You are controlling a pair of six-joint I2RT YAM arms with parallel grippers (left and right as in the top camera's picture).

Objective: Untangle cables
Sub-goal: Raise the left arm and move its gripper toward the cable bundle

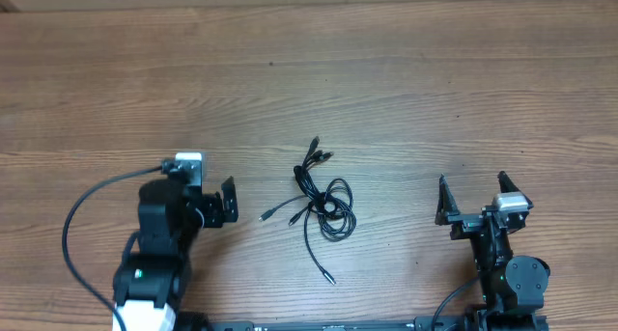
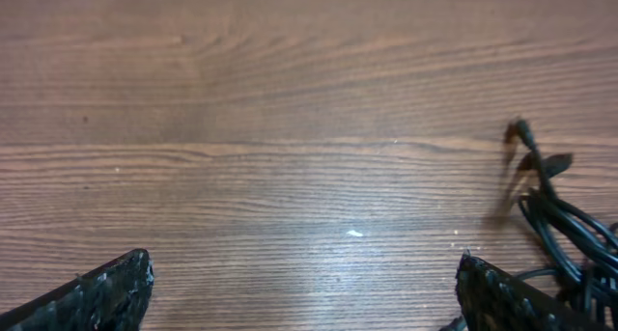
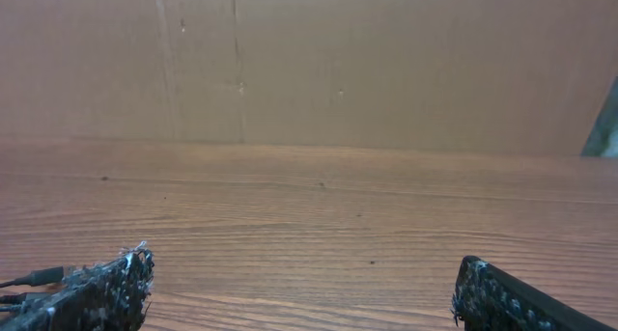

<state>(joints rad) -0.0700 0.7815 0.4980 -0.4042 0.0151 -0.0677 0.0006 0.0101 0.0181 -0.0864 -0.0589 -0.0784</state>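
We see the black two-fingered left tool (image 1: 230, 202) sitting near the left of the knot of thin black cables (image 1: 323, 201), its jaws spread as wide as they go and holding nothing. The knot lies flat on the brown wood-grain bench (image 1: 406, 70), loops in the middle and plug ends trailing out above, to the left and below. From the left wrist view the cables (image 2: 560, 215) lie off to the right of the fingers (image 2: 106, 292), so we judge a straight reach would miss them. The main risk is pinching several strands at once and pulling the knot tighter, or dragging the whole bundle along. The cords are thin and lie flat, so the fingertips may scrape the wood or let a plug slip. Well to the right of the knot, the black right tool (image 1: 472, 188) is equally wide open and empty. If both tools close in on the knot together they could collide. Bare bench spreads left, right and beyond the knot. On its near side, the arm bases and a dark rail (image 1: 328, 325) crowd the room.
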